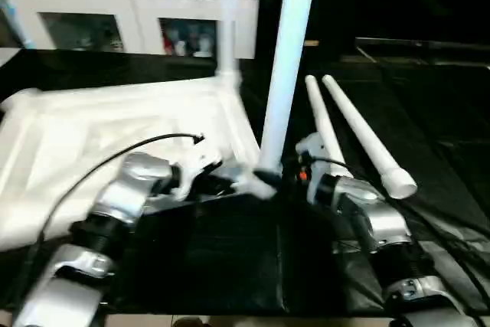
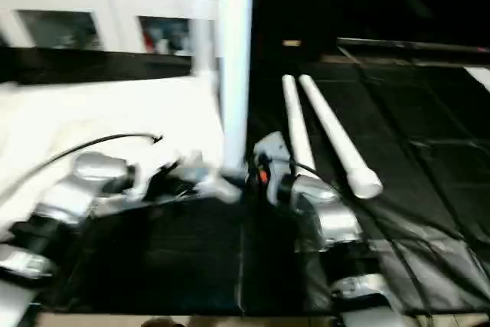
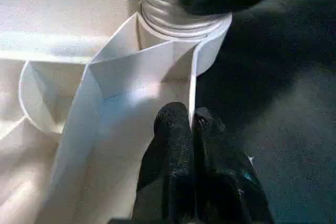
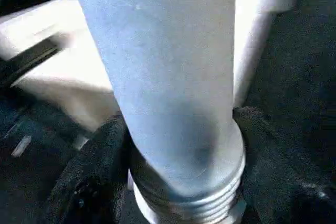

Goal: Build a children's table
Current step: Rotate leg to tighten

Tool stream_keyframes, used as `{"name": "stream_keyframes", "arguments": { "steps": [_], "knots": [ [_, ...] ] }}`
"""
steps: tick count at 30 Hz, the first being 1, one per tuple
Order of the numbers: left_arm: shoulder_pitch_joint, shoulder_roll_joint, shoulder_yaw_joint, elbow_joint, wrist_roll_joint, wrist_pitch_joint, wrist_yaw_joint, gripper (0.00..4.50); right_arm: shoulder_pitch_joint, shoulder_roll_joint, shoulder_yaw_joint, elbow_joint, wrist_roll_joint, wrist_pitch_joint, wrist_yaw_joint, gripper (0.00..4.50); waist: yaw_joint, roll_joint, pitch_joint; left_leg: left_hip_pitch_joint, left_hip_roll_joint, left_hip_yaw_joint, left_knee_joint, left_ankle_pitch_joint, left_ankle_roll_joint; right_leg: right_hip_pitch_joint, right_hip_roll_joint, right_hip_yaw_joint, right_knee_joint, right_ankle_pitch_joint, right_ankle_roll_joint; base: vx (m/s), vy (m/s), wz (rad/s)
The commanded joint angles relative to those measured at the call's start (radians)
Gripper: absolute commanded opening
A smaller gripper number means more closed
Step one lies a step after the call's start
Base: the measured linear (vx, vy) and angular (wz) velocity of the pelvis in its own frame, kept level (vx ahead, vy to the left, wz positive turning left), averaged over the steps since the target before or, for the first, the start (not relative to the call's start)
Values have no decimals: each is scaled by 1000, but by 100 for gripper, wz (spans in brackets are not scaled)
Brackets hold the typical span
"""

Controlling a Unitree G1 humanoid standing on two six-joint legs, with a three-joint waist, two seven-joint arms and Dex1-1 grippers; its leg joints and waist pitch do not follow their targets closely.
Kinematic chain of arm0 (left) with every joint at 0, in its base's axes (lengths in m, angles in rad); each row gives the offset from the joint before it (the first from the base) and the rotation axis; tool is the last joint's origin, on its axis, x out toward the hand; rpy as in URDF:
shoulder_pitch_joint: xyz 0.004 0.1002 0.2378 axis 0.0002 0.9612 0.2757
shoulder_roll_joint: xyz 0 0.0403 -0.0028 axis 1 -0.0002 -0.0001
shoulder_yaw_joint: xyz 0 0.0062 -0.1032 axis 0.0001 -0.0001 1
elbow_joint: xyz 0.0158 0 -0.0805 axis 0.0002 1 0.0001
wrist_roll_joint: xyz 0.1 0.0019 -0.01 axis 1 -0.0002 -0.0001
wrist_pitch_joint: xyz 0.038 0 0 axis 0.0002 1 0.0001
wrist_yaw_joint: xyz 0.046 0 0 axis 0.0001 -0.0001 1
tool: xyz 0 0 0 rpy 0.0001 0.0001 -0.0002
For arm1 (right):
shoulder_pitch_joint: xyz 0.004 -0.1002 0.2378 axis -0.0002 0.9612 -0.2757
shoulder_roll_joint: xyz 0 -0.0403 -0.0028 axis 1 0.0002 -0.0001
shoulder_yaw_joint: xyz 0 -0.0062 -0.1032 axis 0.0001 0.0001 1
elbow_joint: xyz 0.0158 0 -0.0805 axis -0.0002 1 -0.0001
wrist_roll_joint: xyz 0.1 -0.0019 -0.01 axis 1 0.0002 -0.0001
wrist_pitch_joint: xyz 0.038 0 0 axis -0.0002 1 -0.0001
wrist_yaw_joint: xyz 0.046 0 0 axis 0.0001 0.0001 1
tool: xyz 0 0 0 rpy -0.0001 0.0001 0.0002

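Note:
The children's table top (image 1: 115, 135) lies upside down on the black mat, ribbed side up. One white leg (image 1: 228, 28) stands upright in its far right corner socket. A second leg (image 1: 289, 59) rises from the near right corner socket (image 3: 207, 51), leaning slightly, its threaded end (image 4: 189, 203) at the socket mouth. My right gripper (image 1: 269, 178) is shut on this leg just above the thread, with a black finger (image 4: 100, 177) on each side. My left gripper (image 3: 190, 116) is shut on the top's thin rim wall (image 3: 191, 85) beside that socket.
Two more white legs (image 1: 360, 132) (image 1: 325, 124) lie side by side on the mat (image 1: 230, 250) to the right of my right arm. A white cabinet (image 1: 130, 5) with glass-fronted shelves stands behind the table top.

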Motion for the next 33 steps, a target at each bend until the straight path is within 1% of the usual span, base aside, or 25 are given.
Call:
{"name": "stream_keyframes", "arguments": {
  "steps": [1,3,4,5,7,8,10,11,13,14,15,17,18,19,21,22,23,25,26,27,28,29,30,31,33],
  "knots": [
    [-48,-98,27,-74,-24,52,142,0,-25,128,63,55,12,42,-69,267,-3,10,-67,9,58,-29,-77,-207,-18,44,-113,67,-92,-248,-180,0,0,0],
    [-44,-120,17,-92,-12,62,162,0,-43,143,61,79,-5,40,-114,267,-8,8,-68,8,58,-28,-76,-188,-9,45,-110,67,-91,-212,-180,0,0,0],
    [-40,-133,6,-107,0,65,170,0,-55,153,56,96,-17,37,-152,267,-10,12,-70,5,59,-28,-75,-167,-3,47,-109,67,-86,-170,-184,0,0,0],
    [-37,-140,-2,-118,8,65,175,0,-64,160,51,109,-25,36,-179,267,-16,9,-69,5,59,-28,-76,-160,2,47,-107,67,-83,-140,-190,0,0,0],
    [-33,-141,-6,-135,16,74,185,0,-69,165,27,118,-24,32,-212,267,-18,11,-73,4,58,-27,-74,-147,8,49,-107,66,-79,-103,-196,0,0,0],
    [-34,-137,-5,-135,16,75,185,0,-68,162,19,119,-22,30,-216,301,-19,10,-72,3,57,-26,-73,-139,16,50,-105,66,-78,-81,-198,0,0,0],
    [-35,-128,-2,-135,16,86,193,0,-66,153,15,123,-35,21,-220,336,-20,13,-71,5,58,-26,-74,-145,20,49,-105,65,-79,-75,-200,0,0,0],
    [-33,-119,-4,-137,18,88,191,0,-64,148,21,123,-45,11,-217,336,-20,17,-69,5,58,-26,-75,-163,17,49,-107,65,-82,-95,-198,0,0,0],
    [-27,-97,-6,-133,21,78,178,0,-54,135,27,112,-55,-4,-206,350,-21,14,-67,7,57,-26,-77,-192,9,49,-107,66,-88,-139,-190,0,0,0],
    [-25,-88,-6,-131,21,71,172,0,-48,126,31,105,-57,-11,-200,361,-20,18,-66,7,59,-27,-79,-203,4,49,-108,67,-90,-156,-186,0,0,0],
    [-23,-78,-5,-126,20,62,161,0,-40,109,41,92,-65,-27,-182,361,-21,17,-67,7,60,-27,-79,-204,3,49,-108,67,-89,-155,-185,0,0,0],
    [-22,-66,-4,-118,23,51,152,0,-29,87,50,74,-68,-37,-155,383,-20,17,-68,7,59,-27,-78,-196,4,50,-106,67,-86,-129,-185,0,0,0],
    [-22,-47,-3,-102,23,25,132,0,-11,49,61,41,-68,-56,-96,394,-20,16,-68,6,60,-27,-78,-185,10,50,-105,66,-84,-105,-188,0,0,0],
    [-22,-37,-2,-91,21,4,116,0,0,26,64,19,-64,-66,-59,394,-18,16,-69,6,59,-27,-77,-182,14,52,-105,66,-84,-95,-188,0,0,0],
    [-18,-14,0,-70,3,-58,62,0,21,-36,69,-24,-49,-82,45,421,-15,8,-70,2,56,-25,-73,-158,33,57,-106,66,-83,-66,-189,0,0,0],
    [-14,2,-4,-62,-7,-105,22,0,26,-73,67,-38,-42,-90,98,425,-13,10,-72,1,57,-25,-71,-146,45,57,-106,65,-80,-51,-190,0,0,0],
    [-13,8,-6,-60,-10,-119,8,0,26,-86,65,-42,-39,-91,115,425,-11,5,-72,-2,56,-24,-69,-131,55,58,-106,64,-77,-39,-191,0,0,0],
    [-5,41,-20,-64,-28,-161,-80,0,15,-157,60,-51,-32,-88,200,445,-10,7,-73,0,58,-24,-67,-120,64,54,-106,63,-77,-36,-201,0,0,0],
    [-5,41,-20,-64,-28,-161,-80,0,15,-157,60,-51,-32,-88,200,445,-5,8,-74,1,60,-22,-66,-117,66,53,-106,62,-76,-38,-206,0,0,0],
    [-5,64,-34,-65,-33,-178,-131,0,9,-206,73,-60,-28,-87,278,445,-3,11,-73,1,60,-20,-64,-118,68,51,-104,62,-76,-37,-210,0,0,0],
    [-7,76,-41,-63,-35,-186,-158,0,6,-229,80,-71,-17,-82,325,445,7,15,-75,1,61,-20,-61,-111,72,52,-102,62,-73,-29,-209,0,0,0],
    [-9,83,-45,-61,-37,-192,-174,0,4,-242,83,-78,-9,-79,354,445,15,13,-78,2,64,-19,-59,-99,78,49,-100,62,-69,-1,-211,0,0,0],
    [-11,96,-56,-53,-36,-209,-207,0,3,-269,95,-98,4,-69,414,445,18,13,-80,-1,63,-20,-56,-88,87,48,-99,60,-63,31,-217,0,0,0],
    [-11,107,-65,-48,-35,-224,-234,0,3,-288,108,-112,11,-61,460,445,18,13,-79,-3,65,-20,-56,-88,89,48,-100,60,-61,37,-219,0,0,0],
    [-11,132,-87,-33,-31,-262,-295,0,1,-324,134,-135,21,-50,557,445,21,13,-77,-4,65,-21,-57,-110,91,47,-100,57,-65,13,-220,0,0,0]
  ]
}}
